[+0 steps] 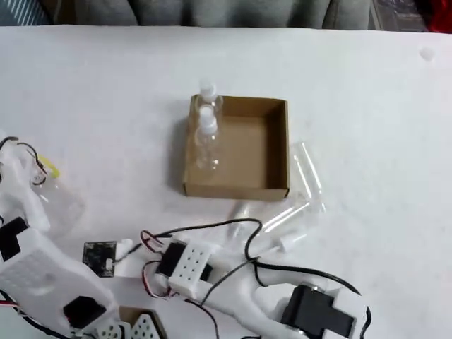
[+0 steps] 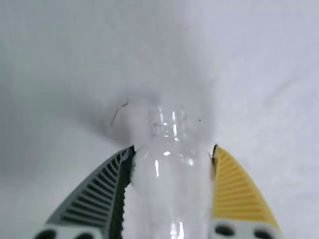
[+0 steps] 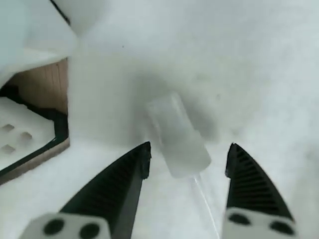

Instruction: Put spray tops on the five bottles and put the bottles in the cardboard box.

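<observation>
Left claw [image 2: 173, 149] pinches clear uncapped bottle [image 2: 169, 189] at shoulder, left of cardboard box [image 1: 236, 189] | right claw [image 3: 189, 147] spread astride spray top [image 3: 177, 132] lying on bench [image 1: 367, 106] | likely light, slick, thin plastic: squeeze gently, mid-body

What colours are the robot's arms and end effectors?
The left arm and right arm are white plastic with black motor blocks and looping black and red cables. The left end effector has one grey ribbed finger and one yellow; the right end effector has two black ribbed fingers.
</observation>
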Controlling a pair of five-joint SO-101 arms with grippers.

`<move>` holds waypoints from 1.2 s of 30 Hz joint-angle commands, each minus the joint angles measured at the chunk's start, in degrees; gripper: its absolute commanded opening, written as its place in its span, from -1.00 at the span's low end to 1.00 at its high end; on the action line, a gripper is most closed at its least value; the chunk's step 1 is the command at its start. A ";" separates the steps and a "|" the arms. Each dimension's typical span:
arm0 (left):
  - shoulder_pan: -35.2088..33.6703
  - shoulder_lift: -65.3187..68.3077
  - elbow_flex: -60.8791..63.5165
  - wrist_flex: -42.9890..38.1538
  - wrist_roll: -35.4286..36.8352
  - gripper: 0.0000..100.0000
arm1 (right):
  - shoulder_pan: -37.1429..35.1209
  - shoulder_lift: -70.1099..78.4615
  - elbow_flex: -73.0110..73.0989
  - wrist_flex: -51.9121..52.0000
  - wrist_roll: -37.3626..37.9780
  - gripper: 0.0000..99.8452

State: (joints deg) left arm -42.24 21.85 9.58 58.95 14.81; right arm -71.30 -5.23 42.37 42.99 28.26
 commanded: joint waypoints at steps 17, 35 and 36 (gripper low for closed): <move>-0.40 -0.04 -1.41 2.46 1.85 -0.96 | 5.14 -8.13 -7.30 12.26 -0.44 -0.97; 13.76 -49.36 19.08 0.00 2.11 -0.96 | 39.43 -46.90 -26.29 44.26 -7.21 -0.96; 15.16 -51.03 19.08 0.00 2.11 -0.96 | 41.54 -48.75 -26.73 44.18 -7.21 -0.95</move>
State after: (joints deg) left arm -31.96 -19.12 29.19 59.47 16.22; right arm -37.36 -46.55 20.40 86.33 21.23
